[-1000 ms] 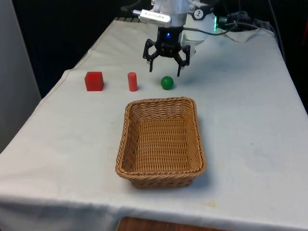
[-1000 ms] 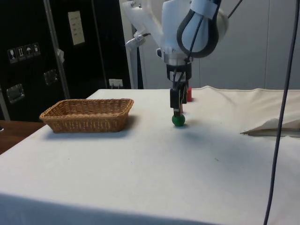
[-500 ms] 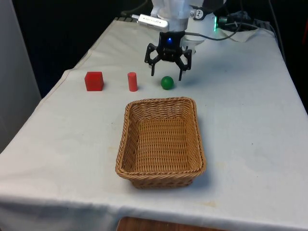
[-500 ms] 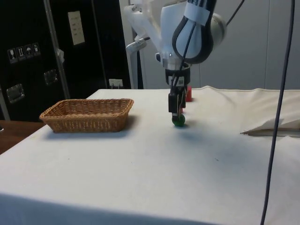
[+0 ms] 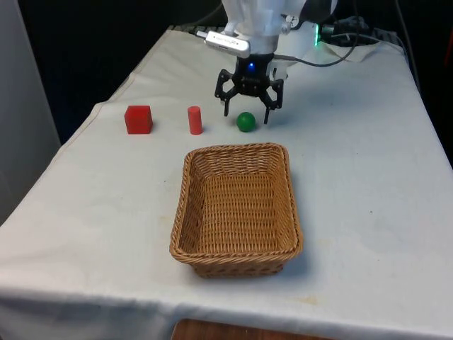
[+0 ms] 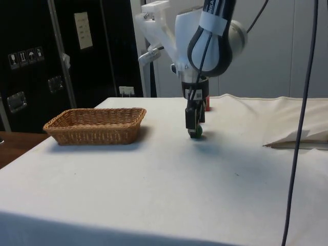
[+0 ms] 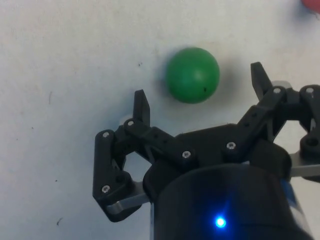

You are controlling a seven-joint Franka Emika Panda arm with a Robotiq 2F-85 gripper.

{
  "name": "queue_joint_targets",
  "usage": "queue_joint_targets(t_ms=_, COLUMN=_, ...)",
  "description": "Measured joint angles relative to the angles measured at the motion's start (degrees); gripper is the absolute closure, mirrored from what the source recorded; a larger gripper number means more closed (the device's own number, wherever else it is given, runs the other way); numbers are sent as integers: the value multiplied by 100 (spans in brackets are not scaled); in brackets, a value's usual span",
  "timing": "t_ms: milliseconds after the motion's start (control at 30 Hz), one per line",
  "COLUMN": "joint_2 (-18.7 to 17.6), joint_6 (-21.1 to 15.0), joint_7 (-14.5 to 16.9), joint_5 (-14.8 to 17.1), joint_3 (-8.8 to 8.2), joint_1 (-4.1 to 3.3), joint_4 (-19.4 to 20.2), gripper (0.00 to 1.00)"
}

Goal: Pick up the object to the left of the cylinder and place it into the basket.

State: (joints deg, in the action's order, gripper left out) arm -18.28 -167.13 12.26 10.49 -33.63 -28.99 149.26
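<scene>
Front view, left to right on the white tabletop (image 5: 368,212): red cube (image 5: 138,119), red cylinder (image 5: 195,120), green ball (image 5: 245,121), all in a row at the far side. Hand (image 5: 247,116) low over the ball, fingers spread and straddling it, not gripping. Wicker basket (image 5: 237,209) nearer, below the cylinder and ball.

A red cube (image 5: 138,119) rests flat on the cloth, left of the upright red cylinder (image 5: 195,120) in the front view. The wicker basket (image 5: 185,212) stands nearer the camera, well apart from both.
</scene>
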Motion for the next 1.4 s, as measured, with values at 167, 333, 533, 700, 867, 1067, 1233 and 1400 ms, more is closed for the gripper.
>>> queue_joint_targets(t_ms=167, joint_2=-74, joint_6=-34, joint_7=0, joint_5=46, joint_3=23, joint_1=0, joint_4=-11, gripper=0)
queue_joint_targets(t_ms=333, joint_2=-80, joint_6=-34, joint_7=0, joint_5=46, joint_3=17, joint_1=0, joint_4=-52, gripper=0)
queue_joint_targets(t_ms=533, joint_2=-80, joint_6=-17, joint_7=0, joint_5=46, joint_3=17, joint_1=11, joint_4=-115, gripper=0)
queue_joint_targets(t_ms=700, joint_2=-86, joint_6=-17, joint_7=0, joint_5=46, joint_3=17, joint_1=11, joint_4=-109, gripper=0)
queue_joint_targets(t_ms=867, joint_2=-143, joint_6=-23, joint_7=0, joint_5=63, joint_3=23, joint_1=17, joint_4=-109, gripper=0)
queue_joint_targets(t_ms=1067, joint_2=-195, joint_6=-29, joint_7=0, joint_5=80, joint_3=29, joint_1=17, joint_4=-149, gripper=0)
queue_joint_targets(t_ms=1233, joint_2=-195, joint_6=-29, joint_7=0, joint_5=80, joint_3=29, joint_1=17, joint_4=-160, gripper=0)
queue_joint_targets(t_ms=1400, joint_2=-195, joint_6=-29, joint_7=-6, joint_5=80, joint_3=29, joint_1=17, joint_4=-172, gripper=0)
